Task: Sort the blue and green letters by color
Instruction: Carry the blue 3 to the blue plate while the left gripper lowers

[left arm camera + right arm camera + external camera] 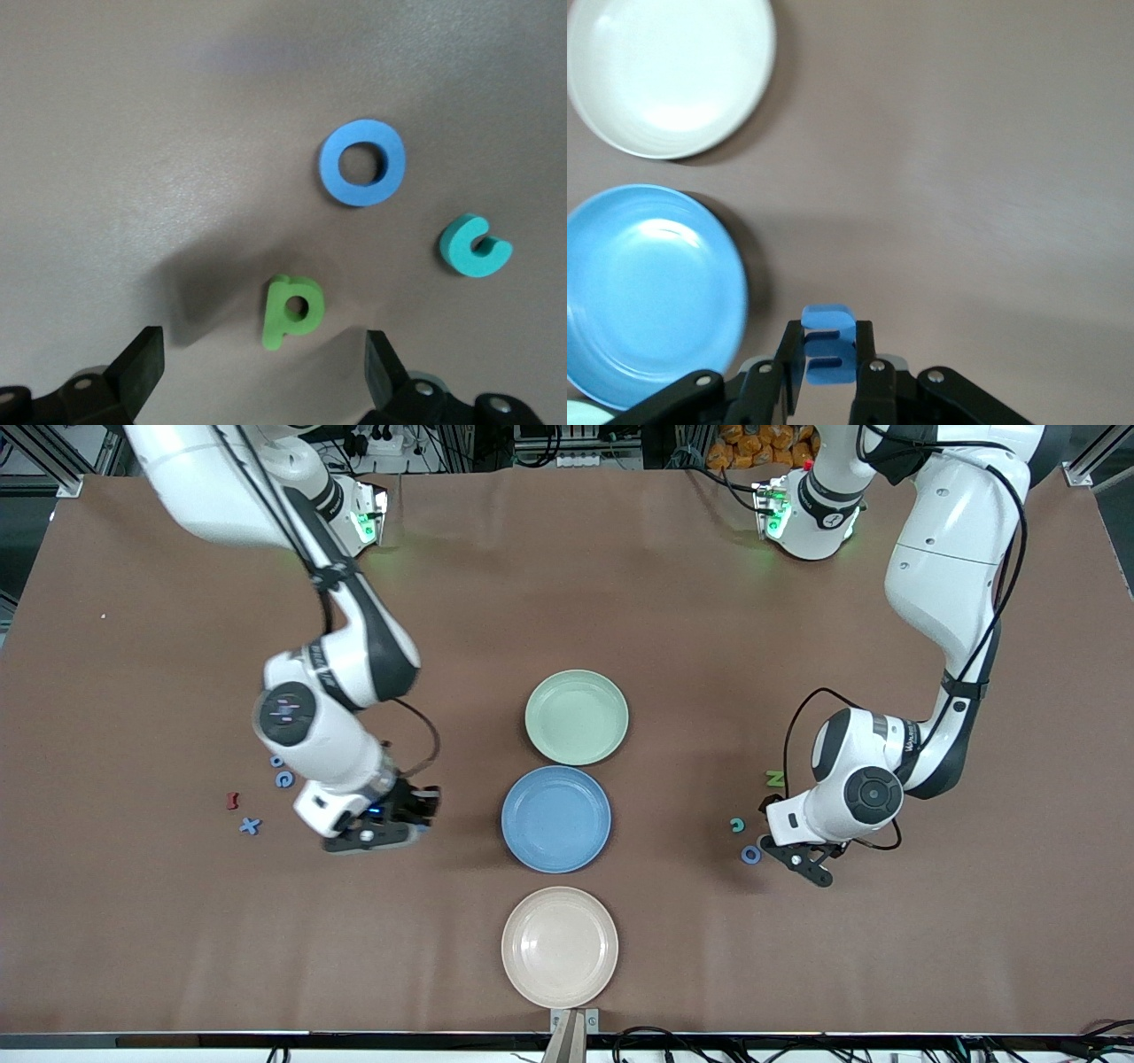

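Note:
My right gripper (829,354) is shut on a blue letter (828,350) with E-like bars, held above bare table beside the blue plate (647,292). The front view shows this gripper (423,815) toward the right arm's end. My left gripper (261,359) stands open above a green p (292,308), which lies between the fingers and a little ahead of them. A blue O (362,162) and a teal c (475,246) lie close by. A green N (775,779) lies farther from the camera. A blue X (250,825) and two small blue letters (281,772) lie near the right arm.
Three plates line up mid-table: green (577,716) farthest from the camera, blue (555,818) in the middle, beige (559,946) nearest. A dark red piece (233,801) lies by the blue X. Brown tabletop stretches around everything.

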Controlling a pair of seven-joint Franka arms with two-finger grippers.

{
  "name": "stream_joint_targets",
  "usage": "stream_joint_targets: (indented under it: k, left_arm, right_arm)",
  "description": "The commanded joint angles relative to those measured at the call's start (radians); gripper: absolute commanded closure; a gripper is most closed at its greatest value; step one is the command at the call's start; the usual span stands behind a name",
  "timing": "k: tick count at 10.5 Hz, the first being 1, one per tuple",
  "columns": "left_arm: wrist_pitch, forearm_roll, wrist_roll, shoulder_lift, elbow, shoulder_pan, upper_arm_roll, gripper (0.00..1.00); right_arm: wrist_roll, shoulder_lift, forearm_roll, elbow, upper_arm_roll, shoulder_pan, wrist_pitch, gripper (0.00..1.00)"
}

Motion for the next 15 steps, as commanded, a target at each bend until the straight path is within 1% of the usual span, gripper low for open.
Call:
stream_joint_targets:
  k: [1, 3, 4, 5, 6, 7, 8, 11, 15]
  left_arm:
    - [0.010, -0.048, -0.009, 0.004, -0.001, 0.007, -0.004, 0.00]
    - [0.010, -0.063, -0.008, 0.004, -0.001, 0.005, -0.004, 0.00]
    - [0.010, -0.063, -0.004, 0.004, -0.001, 0.005, -0.004, 0.00]
    - [0.012, -0.065, -0.006, 0.004, 0.000, 0.005, -0.001, 0.41]
    - [0.010, -0.071, -0.014, 0.003, 0.000, 0.005, -0.001, 0.76]
    - [0.010, -0.072, -0.018, 0.003, 0.000, 0.001, -0.001, 1.00]
    - [0.012, -0.072, -0.018, 0.003, 0.000, -0.004, -0.001, 1.00]
    - [0.012, -0.071, -0.018, 0.001, 0.000, -0.005, -0.001, 1.00]
    - [0.010, -0.071, -0.030, -0.014, 0.012, -0.005, -0.001, 1.00]
  right_arm:
    - [0.011, 0.137, 0.019, 0.116, -0.013, 0.099, 0.170, 1.00]
    - [0.054, 0.193, 0.018, 0.116, -0.013, 0.157, 0.304, 1.00]
    - [0.071, 0.210, 0.018, 0.117, -0.013, 0.177, 0.331, 0.99]
    - [0.082, 0.224, 0.019, 0.123, -0.013, 0.196, 0.332, 0.95]
    - [0.131, 0.228, 0.018, 0.126, -0.013, 0.214, 0.331, 0.84]
    - [0.213, 0.227, 0.013, 0.127, -0.015, 0.235, 0.331, 0.04]
    - [0.246, 0.227, 0.010, 0.125, -0.021, 0.246, 0.325, 0.00]
    - [0.228, 0.196, 0.007, 0.113, -0.062, 0.243, 0.265, 0.00]
    - [0.070, 0.107, 0.012, 0.111, -0.183, 0.211, 0.035, 0.00]
